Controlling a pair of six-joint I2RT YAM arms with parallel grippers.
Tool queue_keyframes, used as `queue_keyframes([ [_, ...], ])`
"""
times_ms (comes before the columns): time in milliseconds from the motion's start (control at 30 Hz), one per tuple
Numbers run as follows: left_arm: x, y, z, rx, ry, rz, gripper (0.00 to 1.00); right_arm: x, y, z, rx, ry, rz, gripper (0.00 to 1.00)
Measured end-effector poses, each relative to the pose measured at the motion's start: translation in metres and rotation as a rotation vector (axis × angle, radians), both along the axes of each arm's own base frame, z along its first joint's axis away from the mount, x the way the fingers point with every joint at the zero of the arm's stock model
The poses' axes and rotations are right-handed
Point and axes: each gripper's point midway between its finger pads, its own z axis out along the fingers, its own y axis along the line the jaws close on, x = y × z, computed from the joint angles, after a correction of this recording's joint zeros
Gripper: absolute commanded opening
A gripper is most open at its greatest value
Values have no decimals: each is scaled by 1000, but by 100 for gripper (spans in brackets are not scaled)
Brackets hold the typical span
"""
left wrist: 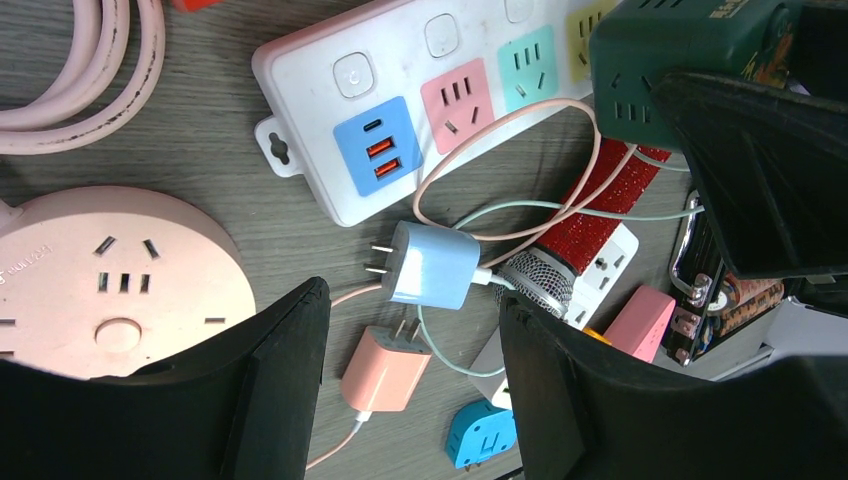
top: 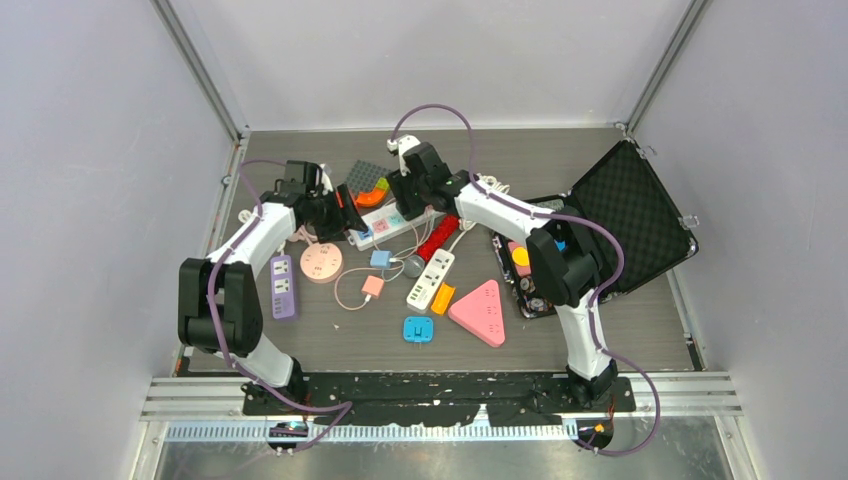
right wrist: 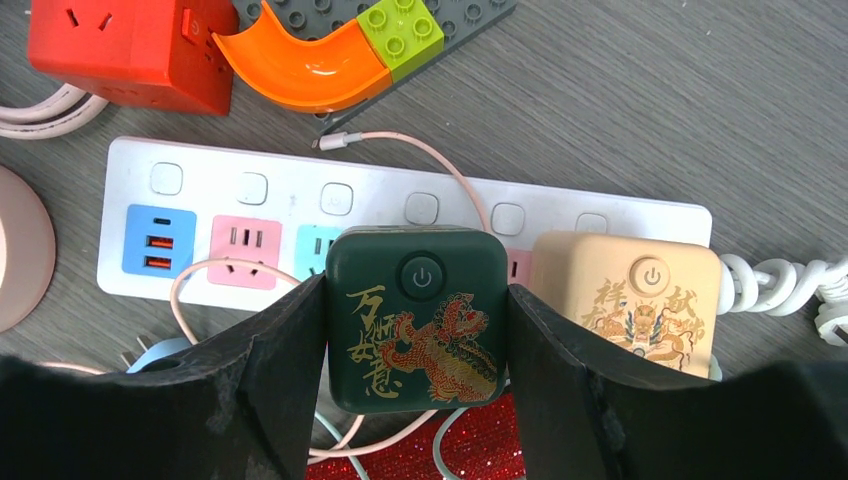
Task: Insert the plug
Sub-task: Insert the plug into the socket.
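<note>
Right pincer (right wrist: 415,340) clamps glossy green rounded-square adapter (right wrist: 418,300); left pincer (left wrist: 412,340) gapes, empty.

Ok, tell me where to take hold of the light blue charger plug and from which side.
I'd grip the light blue charger plug across its body, coming down from above. It lies flat, prongs at one end and cable at the other, so the jaws belong on the two free sides; mind the pink charger close by.
</note>
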Motion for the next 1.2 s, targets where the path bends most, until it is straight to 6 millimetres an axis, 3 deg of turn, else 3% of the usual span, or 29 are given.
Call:
queue_keyframes([
  [1200, 0, 1, -1, 6, -3, -6, 62, 7, -2, -3, -23, -50, -32, 5],
])
